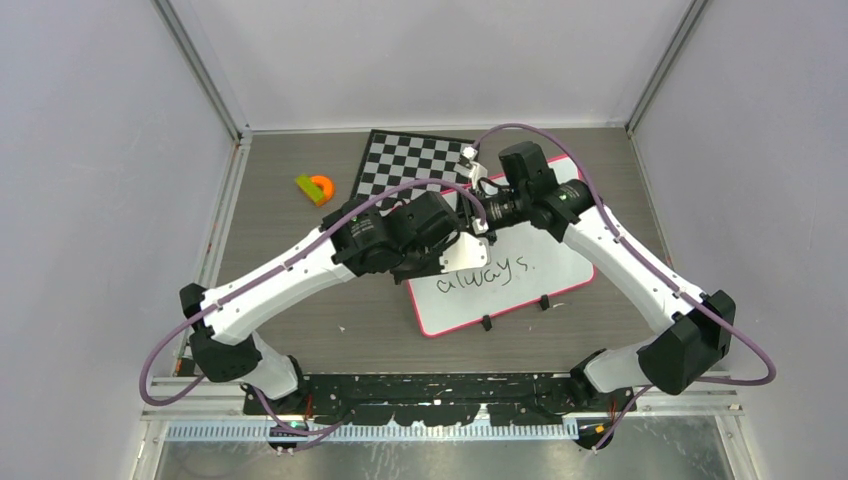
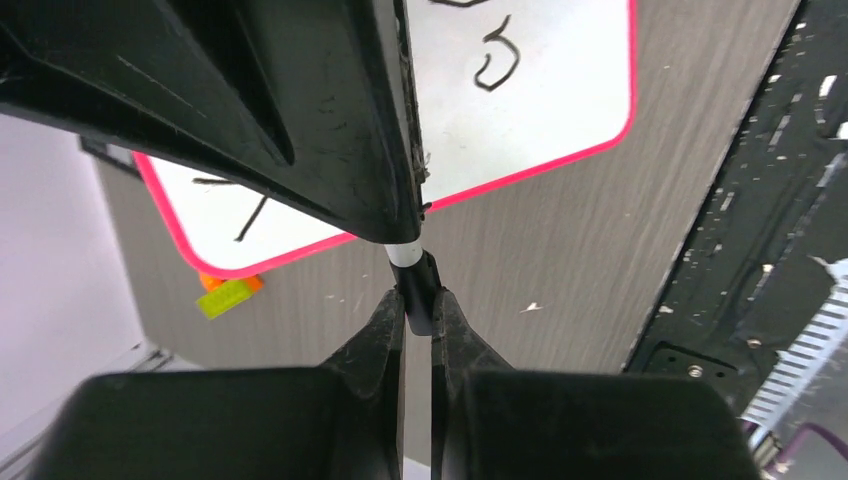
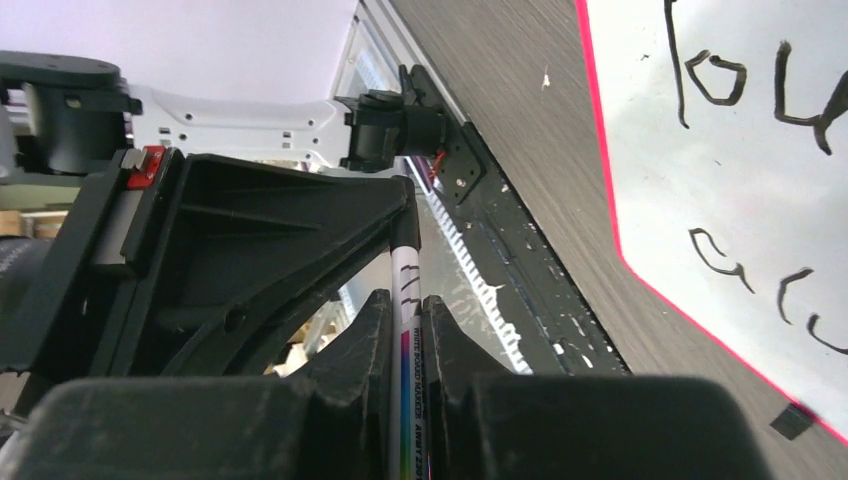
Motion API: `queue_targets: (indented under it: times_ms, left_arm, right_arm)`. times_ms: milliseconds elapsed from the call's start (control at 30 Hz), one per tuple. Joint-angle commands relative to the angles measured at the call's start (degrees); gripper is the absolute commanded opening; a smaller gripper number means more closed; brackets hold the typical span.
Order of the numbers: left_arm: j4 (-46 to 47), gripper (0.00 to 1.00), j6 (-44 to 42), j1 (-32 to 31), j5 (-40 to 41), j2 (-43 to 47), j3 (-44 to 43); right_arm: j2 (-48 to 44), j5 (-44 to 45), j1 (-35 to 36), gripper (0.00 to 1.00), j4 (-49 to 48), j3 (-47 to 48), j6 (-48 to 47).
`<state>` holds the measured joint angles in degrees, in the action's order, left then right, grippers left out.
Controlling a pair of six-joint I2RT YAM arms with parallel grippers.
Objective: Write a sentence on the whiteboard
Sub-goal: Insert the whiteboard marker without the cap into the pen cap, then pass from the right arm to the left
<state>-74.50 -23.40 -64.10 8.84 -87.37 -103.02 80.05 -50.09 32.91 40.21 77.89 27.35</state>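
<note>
Marker (image 3: pixel 409 275) | right gripper (image 3: pixel 408 302) on barrel | left gripper (image 2: pixel 419 310) on cap (image 2: pixel 417 285) (over whiteboard (image 1: pixel 500 302))

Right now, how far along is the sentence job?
Done, it seems: the sentence on the whiteboard ends "always." with its full stop; the arms hide the upper line from above. In hand: the right gripper clamps the marker, and the left gripper pinches its black cap. Left: probably close the cap and put the marker down.
</note>
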Motion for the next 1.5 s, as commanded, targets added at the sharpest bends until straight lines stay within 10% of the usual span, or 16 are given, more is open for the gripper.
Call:
queue_targets:
  times_ms: [0, 233, 400, 633, 967, 1267, 1467]
  left_arm:
    - [27.7, 0.00, -5.1, -5.0, 4.7, 0.7, -4.4]
    - [22.5, 0.04, -3.6, -2.9, 0.1, 2.6, -1.3]
    - [15.3, 0.74, 3.2, 7.5, -16.0, 6.2, -0.9]
    - [15.4, 0.82, 10.0, 17.2, -33.3, 9.8, 1.0]
    - [17.3, 0.73, 13.3, 19.4, -42.8, 8.4, 5.6]
    - [19.4, 0.27, 16.4, 20.0, -44.4, 8.1, 7.9]
    - [21.9, 0.00, 21.2, 27.8, -52.4, 10.2, 12.5]
  right_arm:
    - [2.0, -2.5, 1.8, 0.00, -9.0, -2.6, 8.3]
    - [0.7, -2.4, -2.3, 0.00, -4.5, 0.2, 2.4]
    - [-1.1, -5.9, -9.3, 0.00, -3.8, 1.5, 0.4]
    - [-3.0, -12.0, -9.3, 0.00, -3.6, 0.9, -4.1]
    - [-4.4, -12.5, -3.7, 0.00, -2.7, 2.1, -6.1]
    - [-5.1, -12.9, -1.6, 0.00, -3.9, 3.7, -3.3]
    - [-4.9, -13.0, -7.9, 0.32, -4.0, 3.8, -3.1]
